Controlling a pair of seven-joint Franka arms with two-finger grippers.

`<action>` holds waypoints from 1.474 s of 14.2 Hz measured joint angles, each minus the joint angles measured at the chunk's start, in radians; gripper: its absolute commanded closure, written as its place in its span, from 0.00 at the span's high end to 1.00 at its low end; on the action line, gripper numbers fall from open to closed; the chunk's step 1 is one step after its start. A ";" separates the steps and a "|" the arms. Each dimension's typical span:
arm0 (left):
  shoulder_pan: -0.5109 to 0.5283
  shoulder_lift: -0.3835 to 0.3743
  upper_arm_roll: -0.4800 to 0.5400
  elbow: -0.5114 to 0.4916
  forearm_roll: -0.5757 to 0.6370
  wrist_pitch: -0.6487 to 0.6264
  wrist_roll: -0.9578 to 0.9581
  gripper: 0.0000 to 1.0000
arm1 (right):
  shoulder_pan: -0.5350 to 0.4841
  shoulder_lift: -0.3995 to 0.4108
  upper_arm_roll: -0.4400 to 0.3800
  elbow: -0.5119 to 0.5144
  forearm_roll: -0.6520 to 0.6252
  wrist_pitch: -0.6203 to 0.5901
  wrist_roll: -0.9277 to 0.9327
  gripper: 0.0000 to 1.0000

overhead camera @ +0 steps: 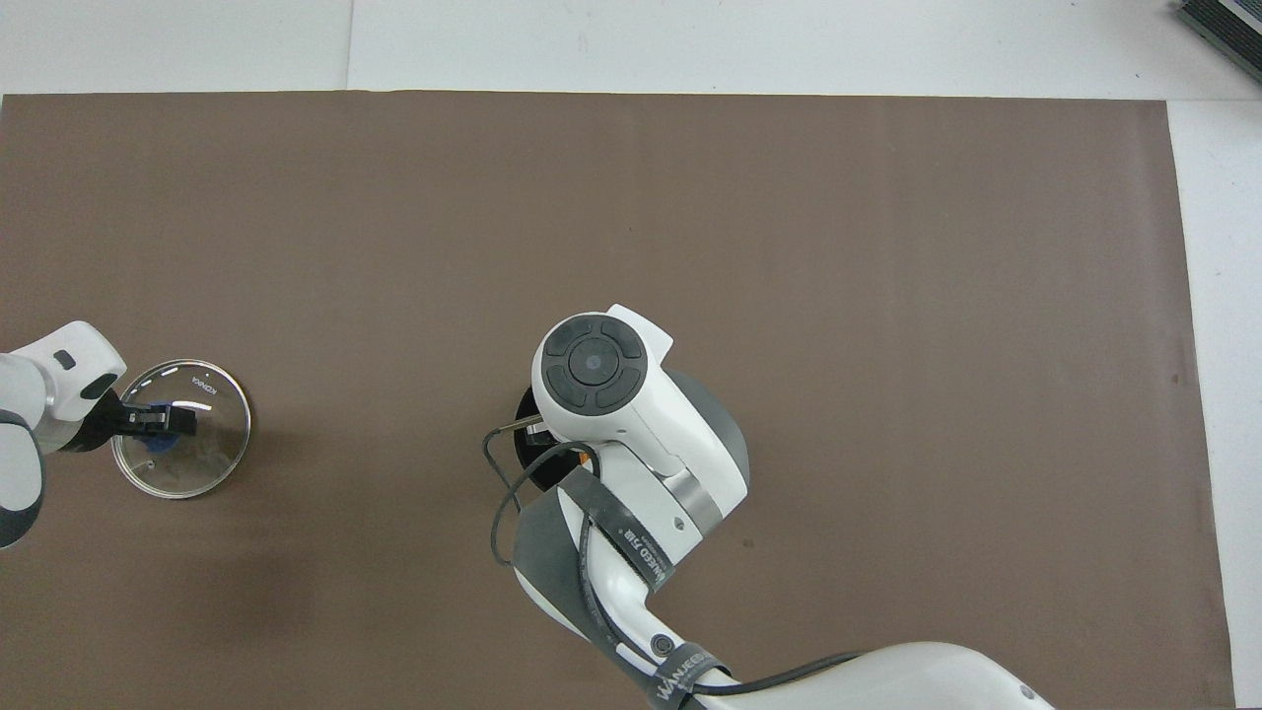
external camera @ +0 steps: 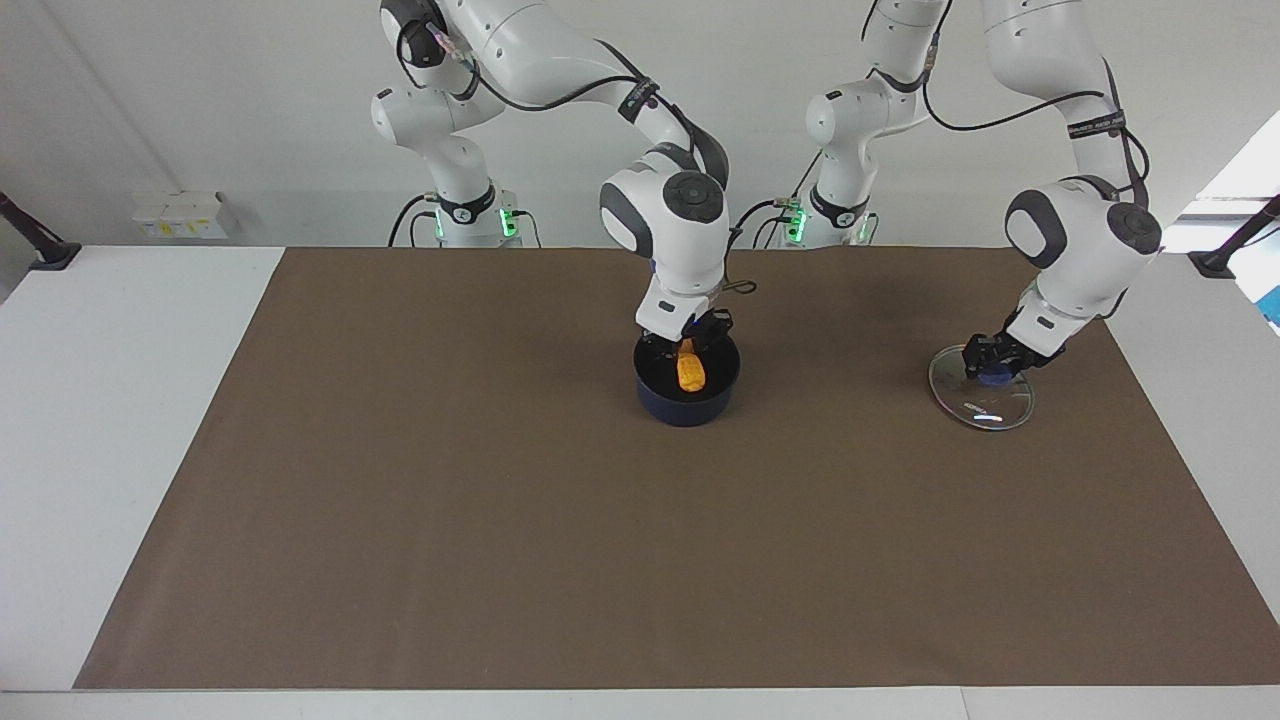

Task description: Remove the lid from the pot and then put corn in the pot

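The dark blue pot [external camera: 688,405] stands uncovered on the brown mat at mid-table. My right gripper [external camera: 690,347] hangs over the pot's mouth, shut on the top end of the orange corn [external camera: 690,373], which hangs tilted inside the pot. The pot's handle is hidden by the arm. In the overhead view the right arm covers the corn and all but a sliver of the pot [overhead camera: 525,406]. The glass lid [external camera: 985,408] lies on the mat toward the left arm's end. My left gripper [external camera: 990,367] is shut on its blue knob. The lid also shows in the overhead view [overhead camera: 212,434], with the left gripper [overhead camera: 163,422] on it.
The brown mat [external camera: 500,520] covers most of the white table. A small white box [external camera: 180,215] sits at the table's edge near the right arm's base. A black cable loop [external camera: 740,287] hangs by the right wrist.
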State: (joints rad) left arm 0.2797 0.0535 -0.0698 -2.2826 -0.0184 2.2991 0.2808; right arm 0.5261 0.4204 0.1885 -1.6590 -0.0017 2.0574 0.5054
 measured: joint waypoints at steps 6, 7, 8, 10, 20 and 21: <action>-0.012 0.000 -0.013 0.071 -0.001 -0.036 -0.055 1.00 | -0.005 0.008 -0.003 -0.025 0.001 0.049 0.000 0.29; -0.032 0.007 -0.016 0.106 -0.001 -0.062 -0.104 1.00 | -0.005 0.009 -0.003 -0.030 0.001 0.057 0.000 0.33; -0.063 0.017 -0.019 0.145 -0.001 -0.089 -0.157 1.00 | -0.005 0.009 -0.003 -0.036 0.001 0.065 0.000 0.47; -0.118 0.040 -0.022 0.210 -0.001 -0.131 -0.242 1.00 | -0.005 0.009 -0.003 -0.042 0.001 0.069 0.000 1.00; -0.249 0.062 -0.034 0.534 -0.013 -0.469 -0.389 1.00 | -0.114 -0.146 -0.015 -0.014 0.000 -0.062 0.000 1.00; -0.250 0.062 -0.035 0.571 -0.020 -0.512 -0.389 1.00 | -0.141 -0.175 -0.015 -0.014 -0.001 -0.085 0.000 1.00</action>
State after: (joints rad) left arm 0.0302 0.1153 -0.1052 -1.7116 -0.0389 1.7867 -0.1086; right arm 0.3852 0.2458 0.1730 -1.6730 -0.0026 1.9722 0.5054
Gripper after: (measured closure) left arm 0.000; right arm 0.000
